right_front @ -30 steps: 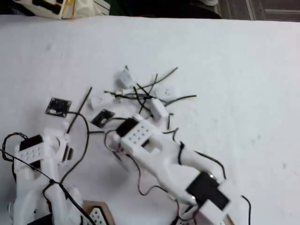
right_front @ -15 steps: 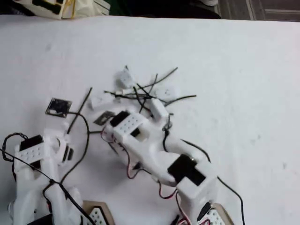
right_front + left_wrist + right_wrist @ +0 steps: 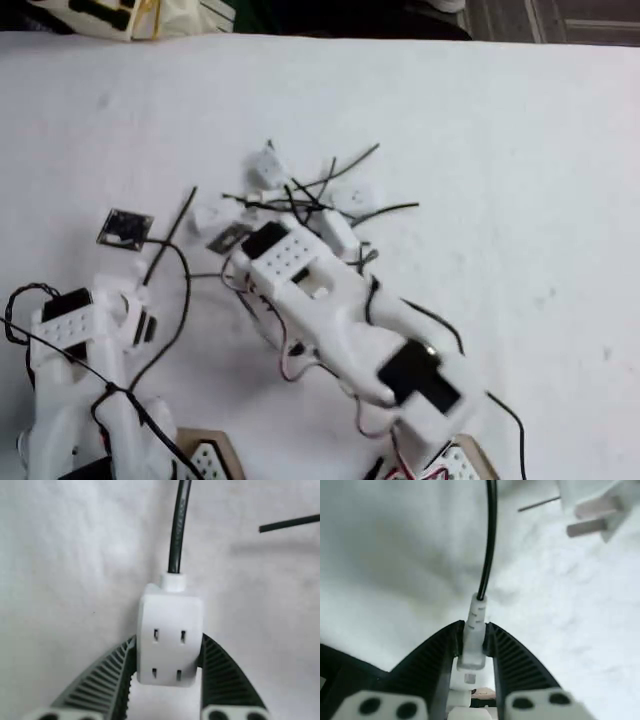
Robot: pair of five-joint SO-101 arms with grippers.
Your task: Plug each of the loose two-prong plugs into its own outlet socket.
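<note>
Left gripper [image 3: 168, 644] pinches outlet socket [image 3: 170, 625], right gripper [image 3: 474, 630] plug [image 3: 474, 616].

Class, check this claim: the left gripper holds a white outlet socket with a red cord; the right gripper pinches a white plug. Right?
No: the cord on the outlet socket is black, not red, as the left wrist view shows. The left gripper does hold that white socket, and the right gripper pinches a white plug.

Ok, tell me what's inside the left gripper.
The left gripper is shut on a white outlet socket, four slots showing, its black cord leading away across the white cloth. The socket's underside is hidden.
</note>
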